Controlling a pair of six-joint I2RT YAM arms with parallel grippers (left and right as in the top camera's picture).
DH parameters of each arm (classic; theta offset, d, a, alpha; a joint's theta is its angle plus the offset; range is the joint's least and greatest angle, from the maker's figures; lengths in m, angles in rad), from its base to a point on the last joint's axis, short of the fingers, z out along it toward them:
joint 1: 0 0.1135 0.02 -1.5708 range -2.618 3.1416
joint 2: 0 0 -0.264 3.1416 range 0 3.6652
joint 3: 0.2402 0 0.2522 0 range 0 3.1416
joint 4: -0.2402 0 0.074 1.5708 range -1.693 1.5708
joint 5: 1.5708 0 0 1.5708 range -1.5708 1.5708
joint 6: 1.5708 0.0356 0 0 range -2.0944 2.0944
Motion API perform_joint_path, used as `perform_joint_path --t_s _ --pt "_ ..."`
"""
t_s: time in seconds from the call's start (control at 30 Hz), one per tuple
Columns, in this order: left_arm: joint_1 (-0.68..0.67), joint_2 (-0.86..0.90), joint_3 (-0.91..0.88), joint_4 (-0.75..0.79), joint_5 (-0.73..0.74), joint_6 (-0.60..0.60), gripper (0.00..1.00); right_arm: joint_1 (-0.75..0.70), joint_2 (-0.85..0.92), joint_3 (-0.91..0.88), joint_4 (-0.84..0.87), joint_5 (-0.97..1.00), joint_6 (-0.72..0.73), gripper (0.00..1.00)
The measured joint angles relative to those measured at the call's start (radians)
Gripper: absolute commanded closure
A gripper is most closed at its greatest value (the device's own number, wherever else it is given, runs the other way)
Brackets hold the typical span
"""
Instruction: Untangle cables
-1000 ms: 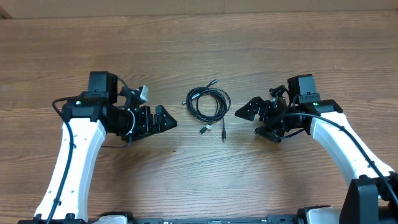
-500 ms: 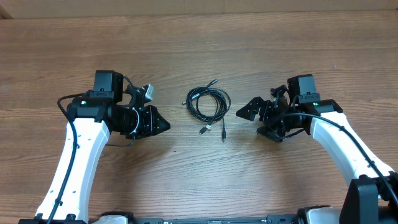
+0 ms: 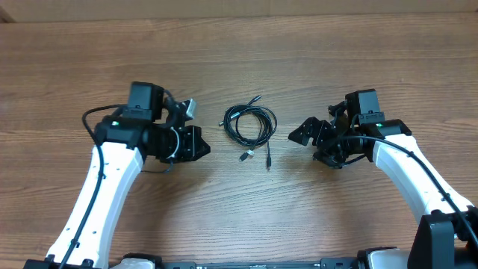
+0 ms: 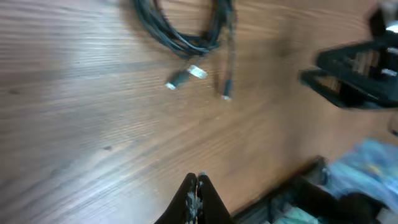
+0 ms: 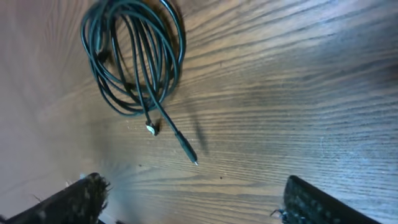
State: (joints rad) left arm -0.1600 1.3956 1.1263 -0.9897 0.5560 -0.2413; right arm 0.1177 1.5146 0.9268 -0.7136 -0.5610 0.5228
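Observation:
The cables (image 3: 249, 125) lie as one loose black coil at the middle of the wooden table, with plug ends (image 3: 245, 156) trailing toward the front. In the left wrist view the cables (image 4: 186, 34) show at the top, blurred; in the right wrist view the cables (image 5: 134, 56) fill the upper left. My left gripper (image 3: 200, 145) sits left of the coil, its fingers pressed together on nothing (image 4: 197, 180). To the right of the coil my right gripper (image 3: 308, 140) stands open, apart from it, fingers (image 5: 84, 199) spread wide over bare wood.
The wooden table (image 3: 239, 202) stretches all around the coil. Beyond the table's front edge, the left wrist view shows dark frame parts and bluish clutter (image 4: 367, 168). The right arm's gripper (image 4: 357, 68) shows at the right of that view.
My left gripper has shut and the left arm has moved right, toward the coil. The right gripper has shifted slightly and narrowed a little. The cables have not moved.

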Motion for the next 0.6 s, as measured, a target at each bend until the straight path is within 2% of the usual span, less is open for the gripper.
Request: perform_joint_path --t_s 0.17,0.2,0.23,0.27,0.3,0.6 --pt "-0.056 0.009 0.000 0.110 -0.139 -0.123 0.96 0.000 0.000 0.000 0.010 0.002 0.002 0.41" --pt "-0.065 0.015 0.000 0.140 -0.155 -0.137 0.96 0.000 0.000 0.000 0.010 0.003 0.002 0.50" --pt "-0.074 0.023 0.000 0.172 -0.169 -0.149 0.96 0.000 0.000 0.000 0.010 0.003 0.001 0.62" --pt "-0.083 0.032 0.000 0.203 -0.177 -0.157 0.96 0.000 0.000 -0.002 0.011 0.002 -0.001 0.89" --pt "-0.092 0.045 0.001 0.232 -0.186 -0.171 0.96 0.000 0.000 -0.005 0.016 0.003 0.002 0.96" --pt "-0.175 0.223 0.001 0.375 -0.210 -0.254 0.96 0.000 0.000 -0.045 0.100 0.003 0.005 0.96"
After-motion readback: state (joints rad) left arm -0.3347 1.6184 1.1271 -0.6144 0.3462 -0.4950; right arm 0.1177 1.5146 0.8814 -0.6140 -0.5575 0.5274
